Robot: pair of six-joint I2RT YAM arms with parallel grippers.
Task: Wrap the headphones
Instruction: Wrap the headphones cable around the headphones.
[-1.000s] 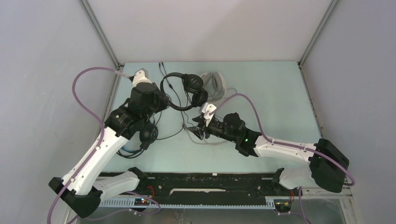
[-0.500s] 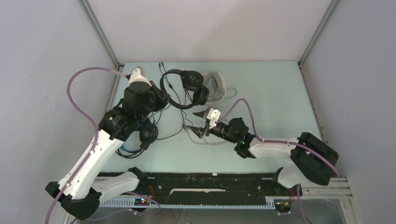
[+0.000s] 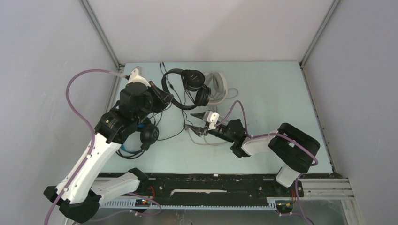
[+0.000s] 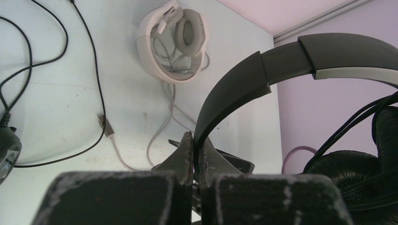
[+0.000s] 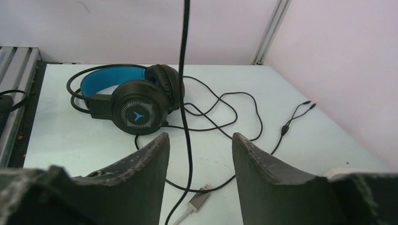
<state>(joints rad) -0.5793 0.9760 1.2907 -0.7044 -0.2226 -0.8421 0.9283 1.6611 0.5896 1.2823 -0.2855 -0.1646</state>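
Left fingers [image 4: 185,157] pinch black headband [image 4: 244,86]; right fingers [image 5: 141,161] apart around cable [image 5: 186,108].

To my right the table [image 3: 277,98] lies bare up to the side wall [image 3: 356,93], and a hand passes freely there. The far left is crowded: the all-black headphones [image 3: 185,86] are clamped in my left hand [image 3: 163,97], with the white-grey headphones [image 3: 217,86] just beside them. A black cable [image 5: 185,93] hangs straight down between the parted fingers of my right hand [image 5: 199,138]. Loose cables [image 5: 285,127] sprawl over mid-table, and the blue-banded headphones [image 3: 143,136] lie under my left arm [image 3: 101,145].
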